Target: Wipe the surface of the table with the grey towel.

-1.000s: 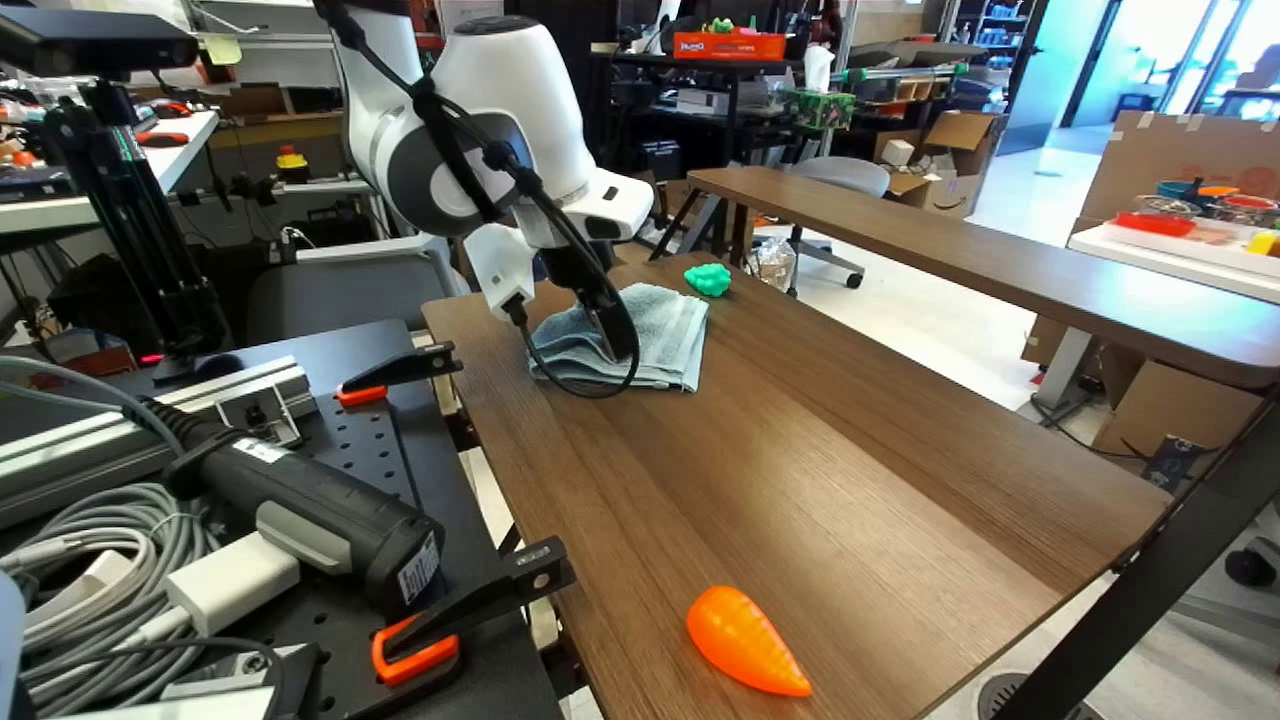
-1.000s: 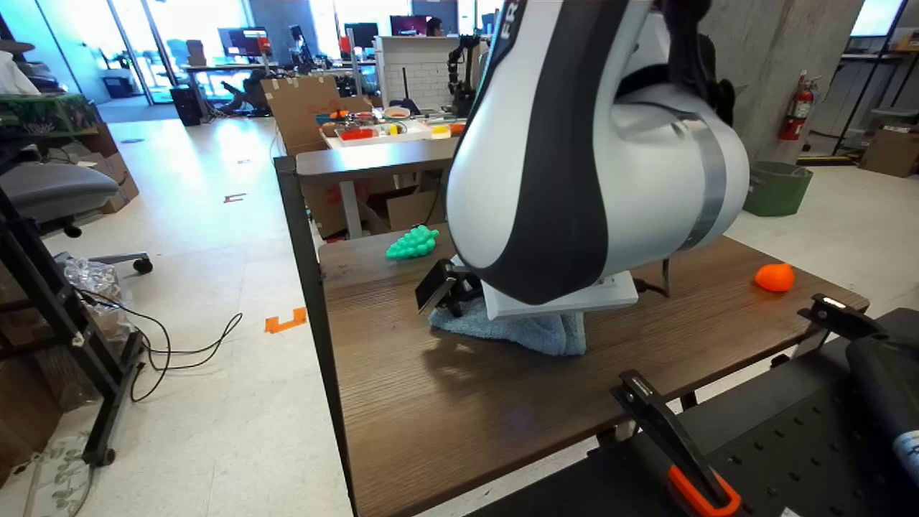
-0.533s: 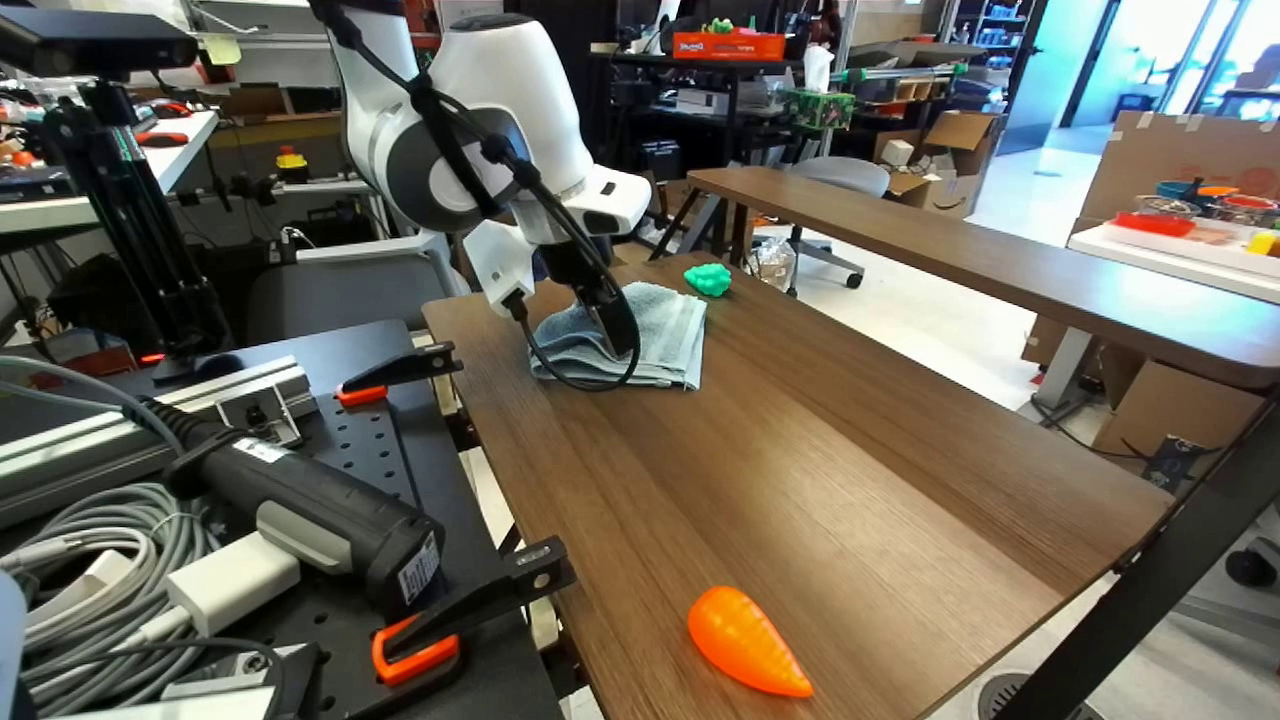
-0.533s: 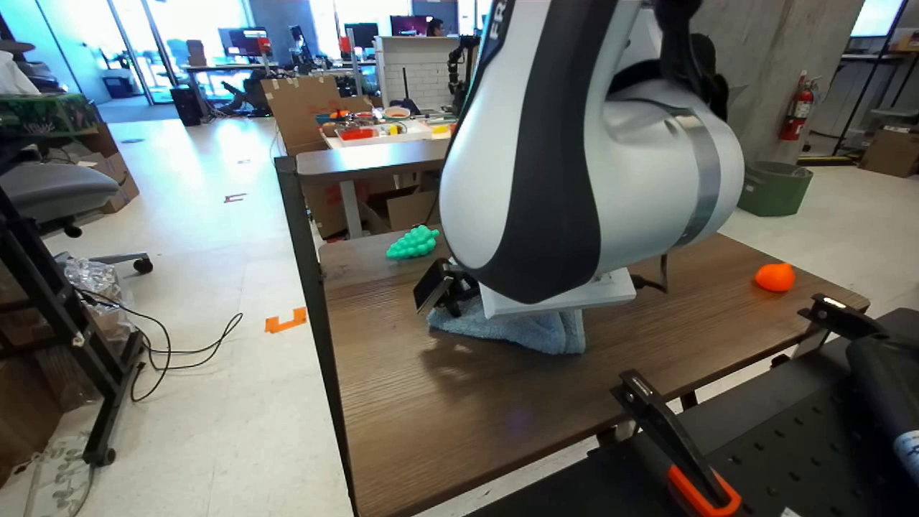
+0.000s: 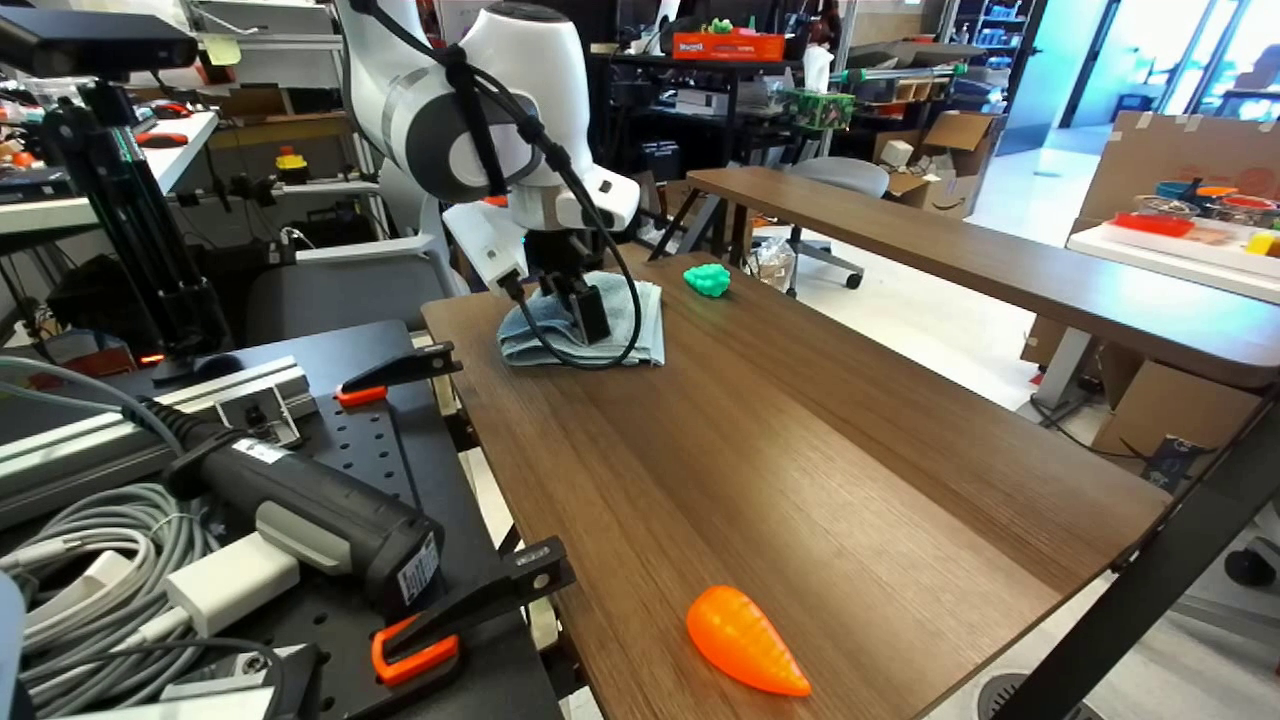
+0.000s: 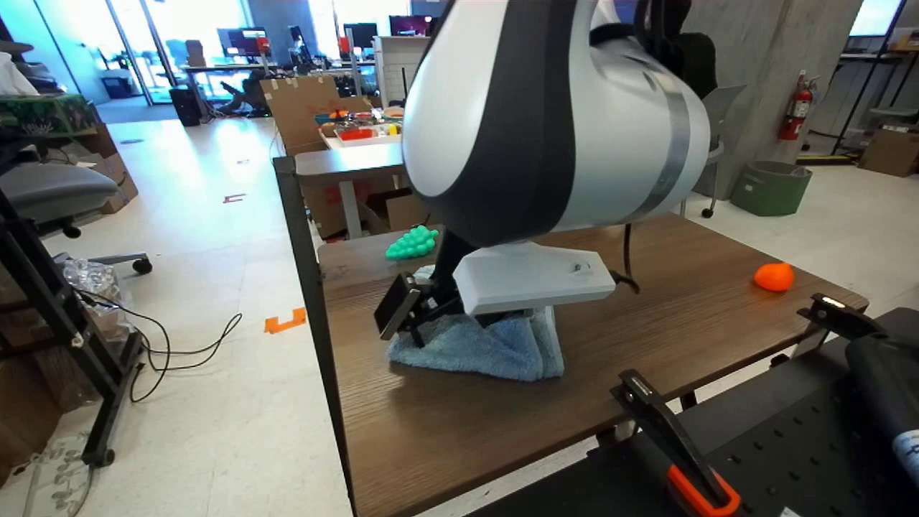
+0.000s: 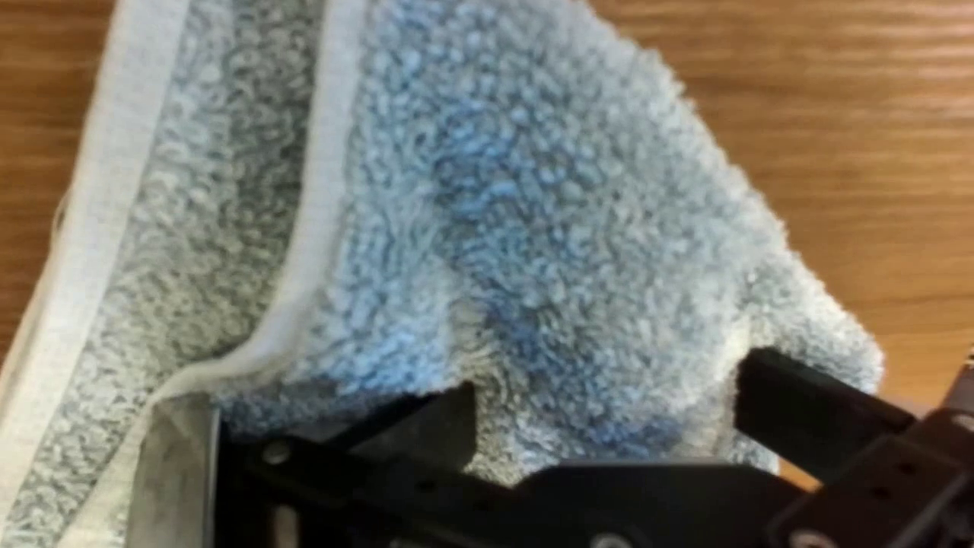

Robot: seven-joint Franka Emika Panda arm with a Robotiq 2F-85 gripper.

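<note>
Wrist view: gripper [image 7: 606,403], one; jaws standing apart, a bunch of the grey towel [image 7: 548,213] filling the gap and meeting both sides; whether clamped or merely pressed down, cannot be told

Towel: folded, rumpled, blue-grey pile, pale hem showing; it lies on the table [image 5: 800,480], toward the far end and the left edge in an exterior view

Table: dark brown wood grain; only a small part of its top under cloth

Green grape-like object [image 5: 708,280], one; right of the towel in that same view, near but apart

Orange carrot-like object [image 5: 745,640], one; near end, well apart from the towel

Robot arm [image 6: 553,129], one; above the towel in an exterior view, its wrist hiding part of the cloth

Progress, by judgement: done, towel down on the top with the gripper at it; in hand, likely a wiping stroke or the start of one; undetermined, which areas have been wiped, no trace on the wood telling; remaining, in all likelihood, the middle, the end by the orange object, which wants going around, and the strip beside the green object, which a wide stroke could nudge
</note>
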